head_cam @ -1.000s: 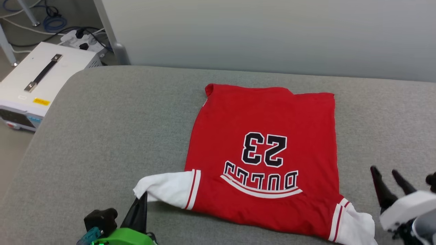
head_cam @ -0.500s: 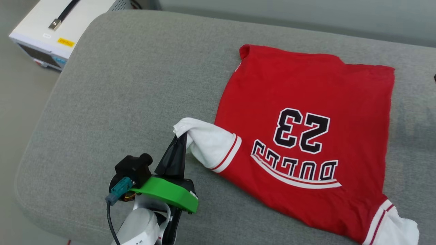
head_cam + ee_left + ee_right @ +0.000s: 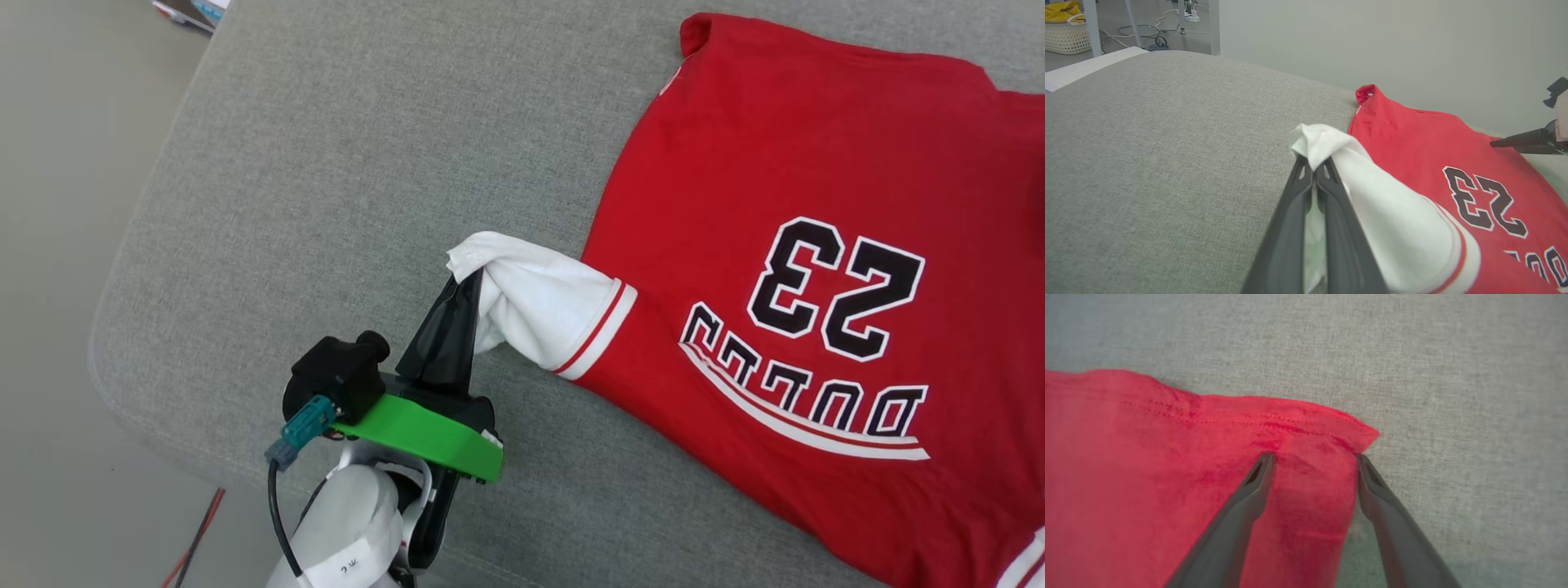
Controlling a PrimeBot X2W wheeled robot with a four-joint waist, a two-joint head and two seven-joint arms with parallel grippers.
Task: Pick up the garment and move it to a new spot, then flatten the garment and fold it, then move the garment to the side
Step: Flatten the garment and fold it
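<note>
The left gripper (image 3: 464,286), shut tight on the white sleeve (image 3: 539,302), has moved its tip level over the grey cushion (image 3: 326,163). The garment (image 3: 816,163) lies spread across the frame's right half. The right gripper (image 3: 1314,457), wide open and empty, has come to straddle the far hem corner (image 3: 1363,435). I'd guess a two-handed lift is near.

Grey cushion (image 3: 326,163) w/ red jersey (image 3: 800,147)

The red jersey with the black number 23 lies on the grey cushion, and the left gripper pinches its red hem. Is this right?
No: the left gripper pinches the white short sleeve of the red jersey instead; the left wrist view shows this.
</note>
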